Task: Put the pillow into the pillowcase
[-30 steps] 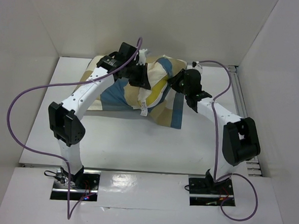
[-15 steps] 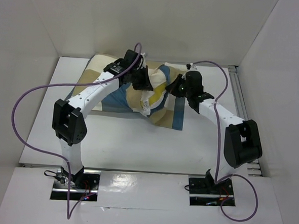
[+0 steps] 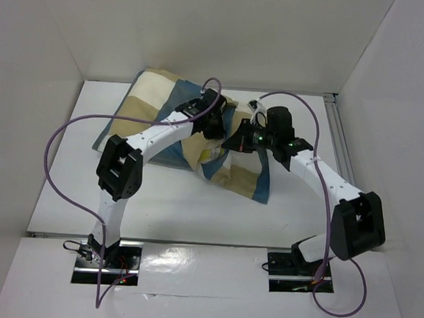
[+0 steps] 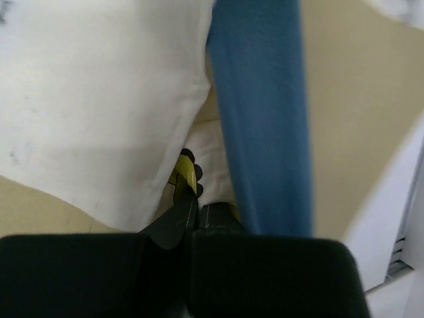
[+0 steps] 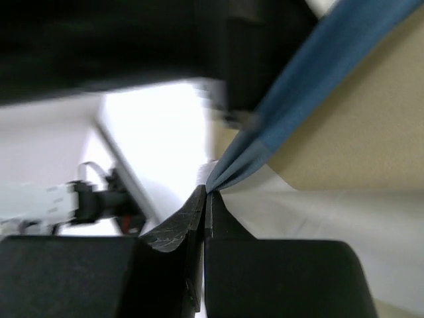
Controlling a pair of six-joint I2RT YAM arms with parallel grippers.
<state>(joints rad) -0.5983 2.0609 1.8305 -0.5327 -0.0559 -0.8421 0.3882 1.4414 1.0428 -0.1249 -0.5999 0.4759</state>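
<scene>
Seeing pillowcase (image 3: 176,153) lying rumpled at back-centre of bench (image 3: 194,215), long side left to right, near-right corner hanging toward the front. Reaching in over its right half with both arms, wrists close together.

Pinching with left fingers (image 4: 177,220): closed down to a sliver, with a small yellow strip caught at the tips and cream-white cloth bunched round it. Reads as piping on the pillow (image 4: 99,99). Got cream cloth filling upper left of the left wrist view. Just right of the tips, a blue pillowcase edge running top to bottom, with a tan check beyond.

Clamping with right fingers (image 5: 180,224): pressed fully together on a folded blue edge of the pillowcase, coming in from upper right down to the tips. Behind that edge, a tan check. Below it, pale cream cloth; can't tell whether lining or pillow.

From the top view, only a small yellow-and-white patch visible between the two wrists, where the checked cloth parts. Rest of the pillow hidden under the checks and arms, so can't tell how far in.

Also seeing a purple cable (image 3: 77,129) arching from the left wrist over the case's left half, then looping across bare bench down to the base.
</scene>
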